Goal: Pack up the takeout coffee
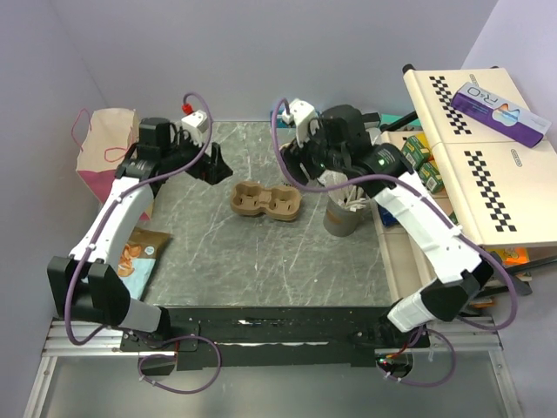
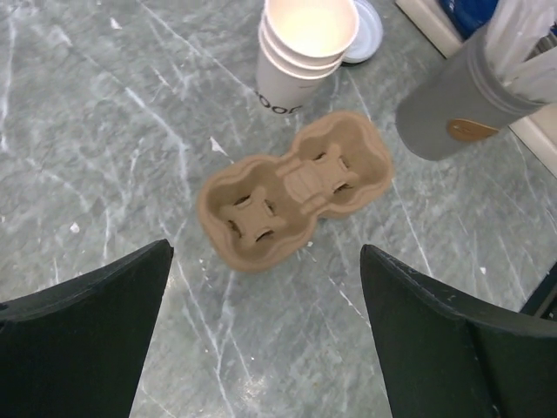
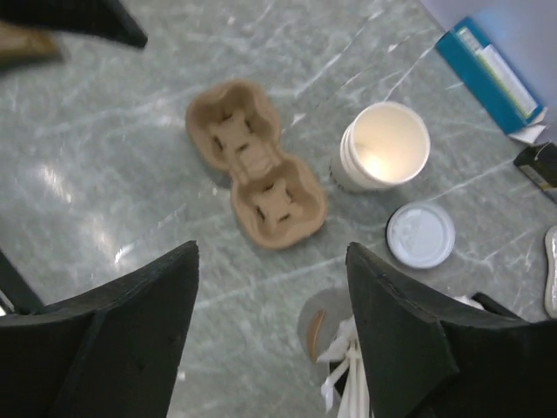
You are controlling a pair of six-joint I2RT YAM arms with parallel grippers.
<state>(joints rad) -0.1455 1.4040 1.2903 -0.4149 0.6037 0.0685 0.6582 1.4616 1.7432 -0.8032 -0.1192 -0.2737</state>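
Nothing packed yet: cup unlidded, lid loose at its 5 o'clock in right wrist view, tray empty. Both released and holding nothing: left tool, right tool.

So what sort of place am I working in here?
Probably a mock coffee takeout counter on a robot test bench. Stacked cups stand with a lid beside them, near a two-cup tray and a straw cup, all on a marble-look table.

White lid half behind cups
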